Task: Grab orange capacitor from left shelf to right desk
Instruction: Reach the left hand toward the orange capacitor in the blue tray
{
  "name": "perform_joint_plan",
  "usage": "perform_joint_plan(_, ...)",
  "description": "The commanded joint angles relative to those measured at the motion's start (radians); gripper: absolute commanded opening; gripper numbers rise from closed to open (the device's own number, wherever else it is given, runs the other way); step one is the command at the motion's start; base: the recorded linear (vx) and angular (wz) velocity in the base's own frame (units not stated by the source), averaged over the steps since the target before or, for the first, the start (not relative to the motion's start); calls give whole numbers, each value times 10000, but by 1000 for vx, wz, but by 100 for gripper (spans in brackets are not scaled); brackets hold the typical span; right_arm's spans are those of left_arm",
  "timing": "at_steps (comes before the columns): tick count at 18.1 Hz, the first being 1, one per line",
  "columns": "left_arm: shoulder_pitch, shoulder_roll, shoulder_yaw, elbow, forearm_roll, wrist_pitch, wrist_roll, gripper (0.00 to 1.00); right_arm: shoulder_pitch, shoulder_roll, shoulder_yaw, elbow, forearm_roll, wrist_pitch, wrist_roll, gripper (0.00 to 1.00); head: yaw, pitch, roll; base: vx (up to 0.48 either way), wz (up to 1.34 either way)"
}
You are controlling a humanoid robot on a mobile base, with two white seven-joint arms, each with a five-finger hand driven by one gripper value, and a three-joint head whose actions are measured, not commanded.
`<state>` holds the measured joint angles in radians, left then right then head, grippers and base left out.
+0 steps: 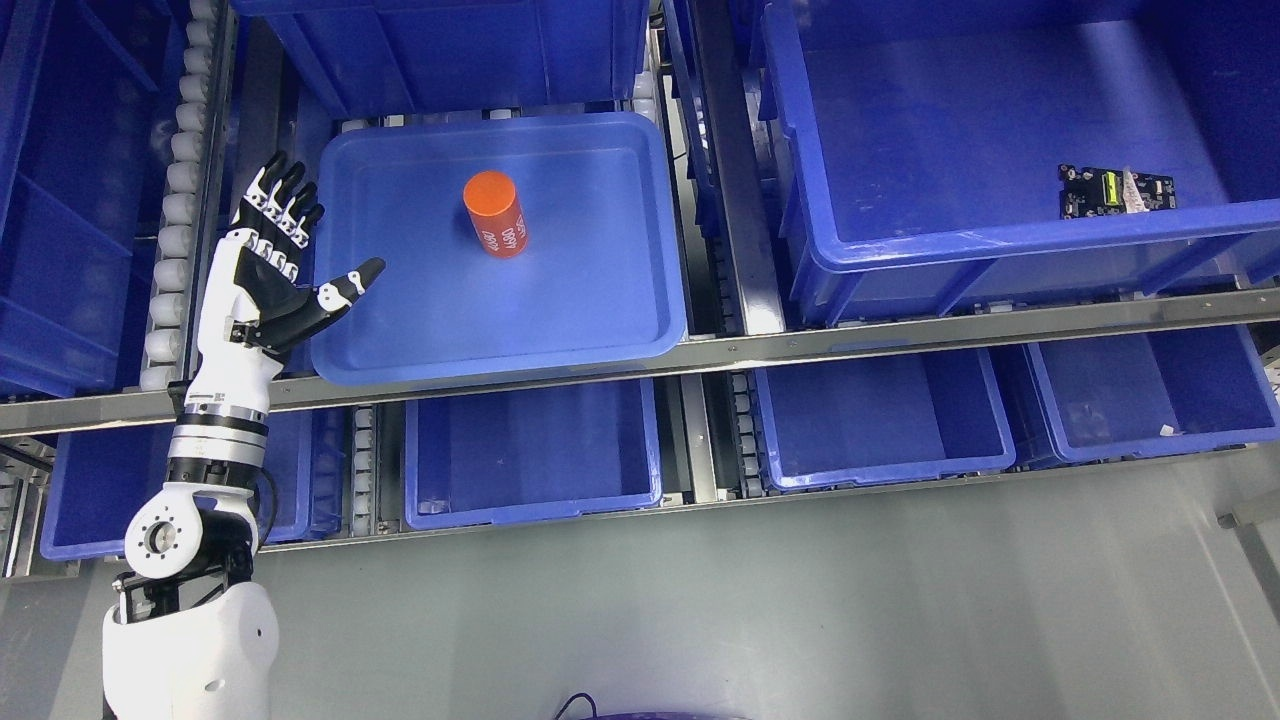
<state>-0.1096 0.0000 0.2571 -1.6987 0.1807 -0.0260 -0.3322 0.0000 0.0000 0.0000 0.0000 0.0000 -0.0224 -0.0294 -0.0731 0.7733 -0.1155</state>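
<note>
One orange capacitor (pixel 495 214) stands upright mid-tray in the shallow blue tray (pixel 640 330), well apart from the left hand (pixel 275 270), which hovers empty, fingers spread, at the tray's left edge; best to sweep in low and wrap the cylinder squarely

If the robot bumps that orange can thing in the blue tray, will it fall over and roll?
Probably. The orange cylindrical capacitor stands upright on one flat end in the shallow blue plastic tray, taller than wide, so a sideways nudge could tip it. Once down, its round side would likely roll on the smooth floor until the raised rim stops it. It looks rigid, so the fingers shouldn't squash it.
</note>
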Motion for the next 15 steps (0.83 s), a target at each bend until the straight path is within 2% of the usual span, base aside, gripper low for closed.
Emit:
perform_joint_plan(1, 68, 246, -9, -25, 3, -46, -6, 100, 200, -175, -123, -175, 46, -21, 3, 100, 0, 0, 0, 0, 0)
perform_joint_plan(4, 68, 276, -9, -9, 3, -46, -6, 100, 200, -175, -123, -175, 46, -21, 3, 100, 0, 0, 0, 0, 0)
perform_joint_plan(9, 53, 736, 6, 67, 3, -123, -6, 100, 200, -175, -123, -175, 46, -21, 3, 100, 0, 0, 0, 0, 0)
perform_joint_plan(12, 22, 1440, -146, 297, 3, -382, -37, 100, 200, -175, -123, -175, 46, -6, 3, 100, 0, 0, 0, 0, 0)
perform_joint_plan(15, -298, 1856, -483, 771, 3, -537, -999, 100, 200, -175, -123, -175, 46, -21, 3, 100, 0, 0, 0, 0, 0)
